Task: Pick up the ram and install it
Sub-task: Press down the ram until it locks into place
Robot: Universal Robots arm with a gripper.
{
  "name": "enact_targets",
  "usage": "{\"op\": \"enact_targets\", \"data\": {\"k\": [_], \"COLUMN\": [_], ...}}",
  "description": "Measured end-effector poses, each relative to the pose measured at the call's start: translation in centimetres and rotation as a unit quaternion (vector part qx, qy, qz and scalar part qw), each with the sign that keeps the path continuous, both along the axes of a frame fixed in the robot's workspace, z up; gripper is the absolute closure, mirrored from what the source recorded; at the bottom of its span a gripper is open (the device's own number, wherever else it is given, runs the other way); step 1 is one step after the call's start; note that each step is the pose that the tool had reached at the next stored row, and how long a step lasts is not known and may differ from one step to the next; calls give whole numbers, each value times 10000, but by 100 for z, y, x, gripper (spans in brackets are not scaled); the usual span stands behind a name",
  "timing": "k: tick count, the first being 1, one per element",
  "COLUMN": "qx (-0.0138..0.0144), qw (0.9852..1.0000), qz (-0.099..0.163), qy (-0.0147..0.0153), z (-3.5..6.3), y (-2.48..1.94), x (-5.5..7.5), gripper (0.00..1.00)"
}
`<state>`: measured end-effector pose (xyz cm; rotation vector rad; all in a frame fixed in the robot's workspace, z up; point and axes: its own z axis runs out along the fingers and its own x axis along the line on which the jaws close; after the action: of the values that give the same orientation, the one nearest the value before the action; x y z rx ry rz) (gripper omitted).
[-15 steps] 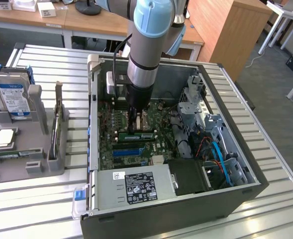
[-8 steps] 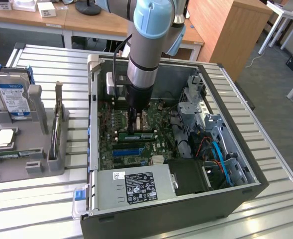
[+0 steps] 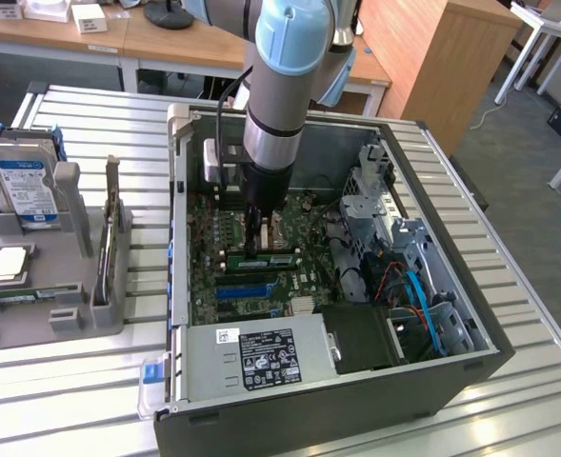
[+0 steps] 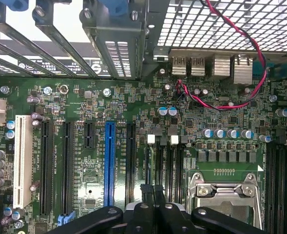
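The arm reaches down into the open computer case [image 3: 432,376]. My gripper [image 3: 253,249] is shut, with its fingertips down at the memory slots of the green motherboard [image 3: 213,276]. A long green ram [image 3: 275,259] with a pale label lies along those slots directly under the fingertips. I cannot tell whether the tips pinch it or only touch its upper edge. In the wrist view the two black fingers [image 4: 145,192] stand close together over the dark slots [image 4: 170,165]. Nothing shows between them there.
A grey fixture [image 3: 75,238] at the exterior view's left holds a hard drive [image 3: 23,186], a square silver chip [image 3: 4,265] and a thin green strip [image 3: 32,293]. Inside the case are the power supply [image 3: 261,357], a drive cage [image 3: 370,205] and blue cables [image 3: 418,295].
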<state>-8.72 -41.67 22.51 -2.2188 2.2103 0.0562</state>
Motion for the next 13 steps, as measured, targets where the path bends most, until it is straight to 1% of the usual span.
{"op": "enact_targets", "data": {"k": [13], "qx": [0], "qw": [10000], "qz": [0], "qy": [0], "z": [-20], "y": [0], "x": [0], "gripper": [89]}}
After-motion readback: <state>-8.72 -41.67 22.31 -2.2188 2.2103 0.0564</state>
